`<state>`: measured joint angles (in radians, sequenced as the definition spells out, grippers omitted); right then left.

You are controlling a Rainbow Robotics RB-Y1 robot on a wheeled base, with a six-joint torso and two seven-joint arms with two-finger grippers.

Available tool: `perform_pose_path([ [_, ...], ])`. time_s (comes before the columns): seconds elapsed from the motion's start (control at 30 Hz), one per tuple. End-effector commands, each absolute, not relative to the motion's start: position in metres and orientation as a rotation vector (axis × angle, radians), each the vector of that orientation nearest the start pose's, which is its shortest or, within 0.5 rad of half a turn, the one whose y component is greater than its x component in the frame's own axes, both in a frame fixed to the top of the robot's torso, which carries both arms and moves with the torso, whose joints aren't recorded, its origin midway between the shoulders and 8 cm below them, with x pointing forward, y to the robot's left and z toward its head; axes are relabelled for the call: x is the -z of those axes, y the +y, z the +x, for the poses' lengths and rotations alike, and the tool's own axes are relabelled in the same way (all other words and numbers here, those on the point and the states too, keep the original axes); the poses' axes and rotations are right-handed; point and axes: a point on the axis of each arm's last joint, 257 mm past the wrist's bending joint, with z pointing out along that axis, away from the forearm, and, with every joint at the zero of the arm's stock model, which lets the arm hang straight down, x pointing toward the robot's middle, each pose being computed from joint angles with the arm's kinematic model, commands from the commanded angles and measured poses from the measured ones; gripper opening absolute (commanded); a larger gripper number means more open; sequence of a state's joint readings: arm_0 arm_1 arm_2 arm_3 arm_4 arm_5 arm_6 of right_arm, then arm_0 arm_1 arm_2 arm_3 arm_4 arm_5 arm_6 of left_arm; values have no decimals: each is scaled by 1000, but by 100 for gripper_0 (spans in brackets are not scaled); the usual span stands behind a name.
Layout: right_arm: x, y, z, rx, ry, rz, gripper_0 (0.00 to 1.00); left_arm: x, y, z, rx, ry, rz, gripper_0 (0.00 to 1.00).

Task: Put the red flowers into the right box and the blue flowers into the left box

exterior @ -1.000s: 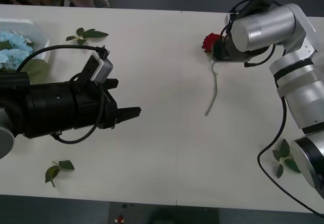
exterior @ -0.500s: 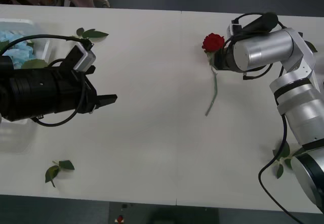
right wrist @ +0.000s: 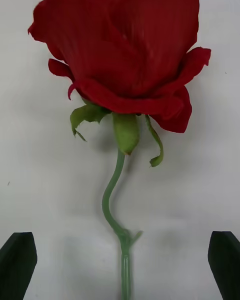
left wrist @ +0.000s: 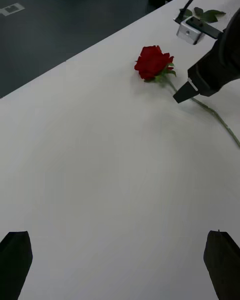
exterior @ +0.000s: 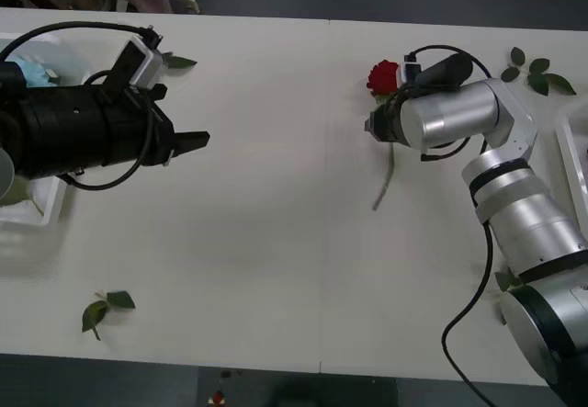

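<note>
Your right gripper [right wrist: 120, 265] hangs over the red flower [exterior: 383, 76] with its black fingers [right wrist: 18, 264] spread wide, the stem running between them, apparently untouched. The bloom lies on the white table [exterior: 294, 269], just beyond the fingertips. Your left gripper [exterior: 191, 140], fingers apart, hovers far left beside the left box [exterior: 41, 212].
</note>
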<state>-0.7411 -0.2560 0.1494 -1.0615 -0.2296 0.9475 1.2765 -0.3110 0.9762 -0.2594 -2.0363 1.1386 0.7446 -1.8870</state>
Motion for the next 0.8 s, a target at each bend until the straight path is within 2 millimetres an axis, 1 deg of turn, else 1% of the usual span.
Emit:
perform_pose_path([
  [0.03, 255, -178, 654, -100, 2304, 28, 100, 97, 152, 491, 265, 1752, 953, 100],
  [0.27, 259, -178, 654, -99, 2305, 26, 100, 97, 151, 491, 264, 1751, 956, 100],
  [0.33, 263, -179, 653, -95, 2314, 25, 97, 97, 151, 491, 264, 1751, 956, 100],
  [0.5, 266, -178, 652, -92, 2315, 20, 90, 97, 151, 491, 264, 1751, 956, 100],
  [0.6, 269, -179, 652, -88, 2320, 22, 83, 97, 151, 491, 264, 1751, 956, 100],
  [0.8, 274, -180, 652, -84, 2316, 16, 82, 97, 151, 491, 264, 1751, 956, 100],
])
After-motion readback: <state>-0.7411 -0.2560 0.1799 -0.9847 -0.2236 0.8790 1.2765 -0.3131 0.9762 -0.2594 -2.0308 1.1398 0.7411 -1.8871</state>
